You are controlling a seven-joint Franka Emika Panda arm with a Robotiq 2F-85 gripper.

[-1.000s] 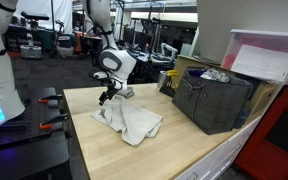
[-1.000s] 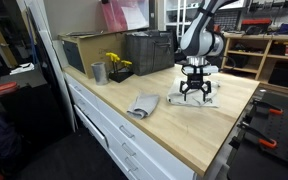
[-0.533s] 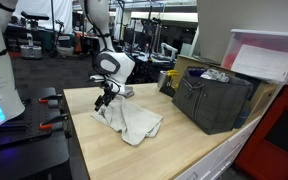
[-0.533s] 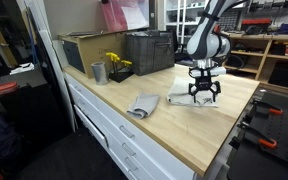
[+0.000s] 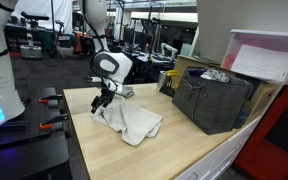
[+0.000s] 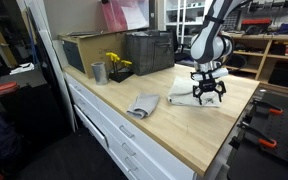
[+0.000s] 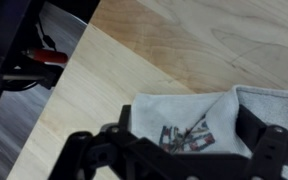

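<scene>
Status: claw (image 5: 104, 97) released, fingers spread wide, positioned over towel (image 7: 199, 115) hem. Contact w/ cloth cannot be told. No grasp made, nothing lifted.
Towel lies directly below claw, on worktop (image 5: 174, 150).
Mat'l: towel is soft off-white cloth, rumpled, w/ printed label (image 7: 187, 135) betw. fingers. Worktop is pale wood, smooth, faint grain.

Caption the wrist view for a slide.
Open gripper poised above the labelled corner of a grey towel on a light wooden worktop.
</scene>
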